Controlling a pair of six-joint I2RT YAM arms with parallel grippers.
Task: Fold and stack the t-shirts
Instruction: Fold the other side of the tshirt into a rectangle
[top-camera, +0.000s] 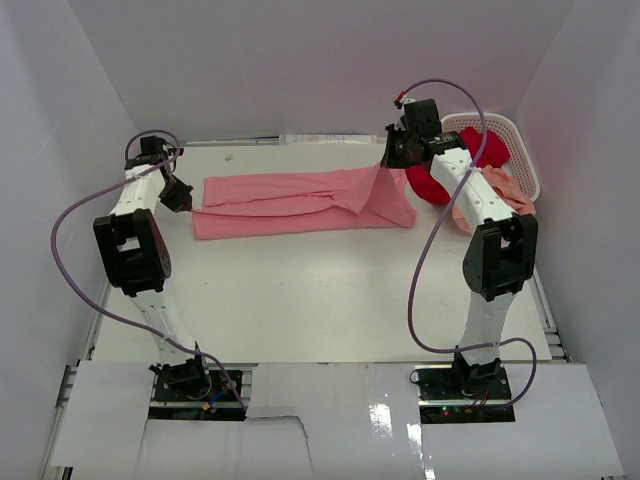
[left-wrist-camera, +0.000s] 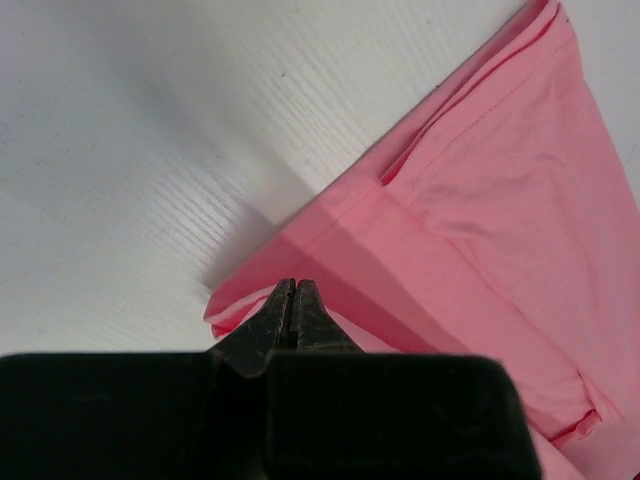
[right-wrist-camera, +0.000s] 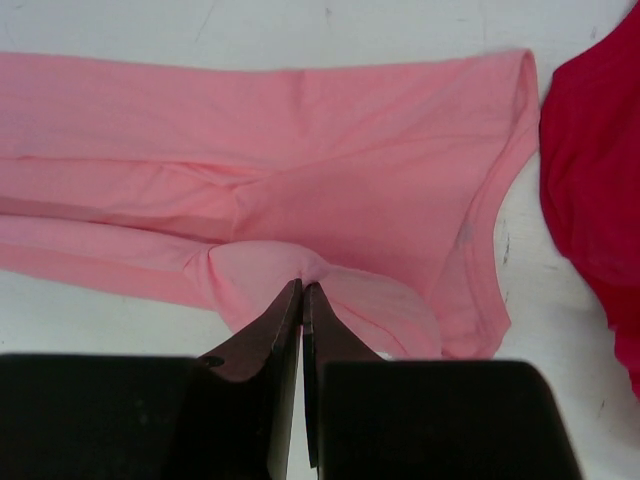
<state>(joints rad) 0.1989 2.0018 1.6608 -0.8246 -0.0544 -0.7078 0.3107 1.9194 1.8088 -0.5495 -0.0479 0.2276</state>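
Note:
The pink t-shirt (top-camera: 290, 203) lies folded lengthwise into a long strip across the back of the table. My left gripper (top-camera: 184, 198) is shut on its left end (left-wrist-camera: 300, 250), low at the table. My right gripper (top-camera: 388, 155) is shut on the shirt's right end (right-wrist-camera: 300, 262) and holds that end lifted, so the cloth hangs in a cone (top-camera: 385, 195). The deep red t-shirt (top-camera: 432, 182) lies bunched by the basket, also in the right wrist view (right-wrist-camera: 600, 180). The peach-salmon t-shirt (top-camera: 505, 192) hangs out of the basket behind my right arm.
A white perforated basket (top-camera: 512, 140) stands at the back right, with red and peach cloth spilling from it. White walls close in the table on the left, back and right. A small speck (top-camera: 229, 156) lies near the back edge.

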